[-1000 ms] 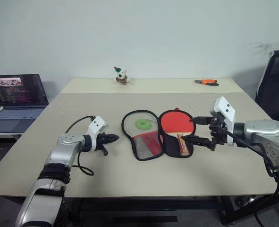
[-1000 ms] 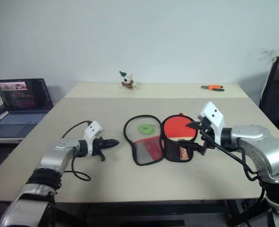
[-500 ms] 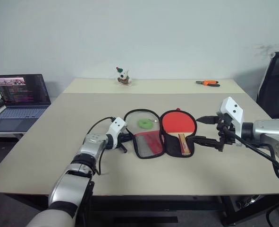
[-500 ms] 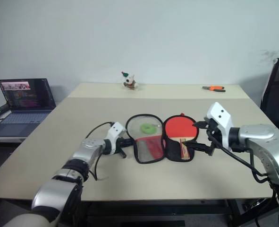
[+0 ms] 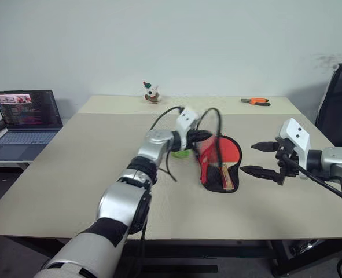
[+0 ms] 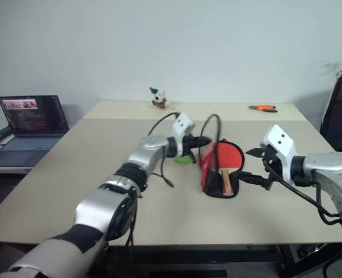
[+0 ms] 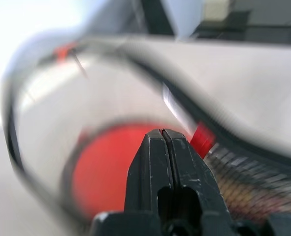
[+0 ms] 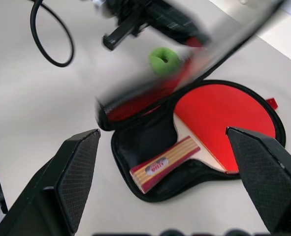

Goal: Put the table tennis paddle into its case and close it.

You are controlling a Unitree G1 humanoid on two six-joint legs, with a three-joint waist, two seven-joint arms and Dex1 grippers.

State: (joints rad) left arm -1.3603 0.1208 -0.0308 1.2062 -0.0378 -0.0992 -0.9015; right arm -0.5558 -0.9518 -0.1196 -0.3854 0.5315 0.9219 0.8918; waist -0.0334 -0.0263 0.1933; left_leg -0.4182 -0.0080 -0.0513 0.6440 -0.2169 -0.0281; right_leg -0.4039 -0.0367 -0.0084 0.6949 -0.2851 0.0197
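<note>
Your paddle [image 8: 219,110] already lies in the lower half of the case [image 8: 150,142], red face up and wooden handle pointing toward the narrow end, on the surface [image 5: 72,174] roughly midway between the two arms. So the first half of the job looks done; the step in hand is the closing.

The case's other half, the mesh lid [image 5: 206,159], is lifted off the surface and stands on edge over the paddle, hinged along the side nearest the left arm. The left gripper [image 5: 208,136] is up at the raised rim of that lid with its jaws pressed together; whether they actually pinch the fabric or only push it from behind, you cannot tell from the blurred wrist view. The lime-green ring lies on the table below that hand.

The right gripper [image 5: 262,159] hovers just beside the case on the other side, jaws spread wide, touching nothing.

Next, carry the lid the rest of the way over so it drops flat on the paddle with the rims lined up. Watch that the handle sits fully inside, or the edges will not meet. The free right gripper could pin the lower half so it does not slide. After that, the zip needs pulling round.
</note>
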